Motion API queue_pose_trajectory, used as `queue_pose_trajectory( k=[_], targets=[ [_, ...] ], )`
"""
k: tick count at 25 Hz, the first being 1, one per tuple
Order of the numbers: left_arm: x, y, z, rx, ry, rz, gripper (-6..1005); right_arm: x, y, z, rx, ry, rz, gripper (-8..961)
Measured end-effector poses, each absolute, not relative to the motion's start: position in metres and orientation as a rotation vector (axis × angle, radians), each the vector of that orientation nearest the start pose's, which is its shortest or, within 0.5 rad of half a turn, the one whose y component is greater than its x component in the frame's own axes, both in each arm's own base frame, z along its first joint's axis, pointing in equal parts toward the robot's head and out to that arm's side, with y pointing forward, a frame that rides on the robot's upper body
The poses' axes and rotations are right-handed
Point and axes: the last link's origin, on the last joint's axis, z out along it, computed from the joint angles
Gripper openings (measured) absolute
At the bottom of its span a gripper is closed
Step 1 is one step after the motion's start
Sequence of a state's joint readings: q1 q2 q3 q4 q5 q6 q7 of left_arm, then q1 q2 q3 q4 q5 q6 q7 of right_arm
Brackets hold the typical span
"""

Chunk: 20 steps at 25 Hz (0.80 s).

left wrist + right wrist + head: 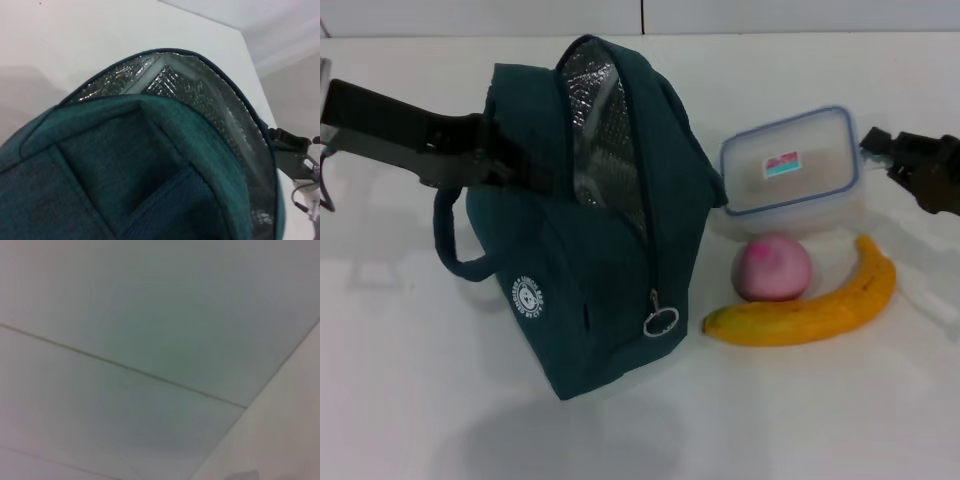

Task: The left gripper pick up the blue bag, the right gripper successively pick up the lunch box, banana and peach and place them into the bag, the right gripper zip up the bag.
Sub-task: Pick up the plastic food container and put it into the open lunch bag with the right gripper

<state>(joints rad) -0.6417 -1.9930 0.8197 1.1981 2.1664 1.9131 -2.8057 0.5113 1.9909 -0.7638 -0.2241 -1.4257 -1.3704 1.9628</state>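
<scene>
The blue bag [590, 290] hangs tilted just above the table, its zip open and its silver lining [605, 130] showing. My left gripper [488, 160] is shut on the bag's upper left side, by the handle. The left wrist view looks into the bag's open mouth [200, 95]. The lunch box [790, 165], clear with a blue-edged lid, lies to the right of the bag. A pink peach [773, 268] and a yellow banana [810, 310] lie in front of it. My right gripper [880, 148] is shut on the lunch box's right edge and also shows in the left wrist view [292, 155].
The zip pull's metal ring [660, 322] dangles at the bag's front. The white table [440, 400] stretches around everything, with a wall behind it. The right wrist view shows only pale panels with seams.
</scene>
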Motion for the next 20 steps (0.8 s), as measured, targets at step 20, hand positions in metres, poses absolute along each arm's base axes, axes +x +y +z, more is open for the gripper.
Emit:
queue_pose_trajectory(
  k=[20],
  targets=[
    [-0.181, 0.332, 0.087, -2.605, -1.841, -0.348, 39, 0.289, 0.311, 0.059, -1.810, 1.628, 1.852, 96]
  ],
)
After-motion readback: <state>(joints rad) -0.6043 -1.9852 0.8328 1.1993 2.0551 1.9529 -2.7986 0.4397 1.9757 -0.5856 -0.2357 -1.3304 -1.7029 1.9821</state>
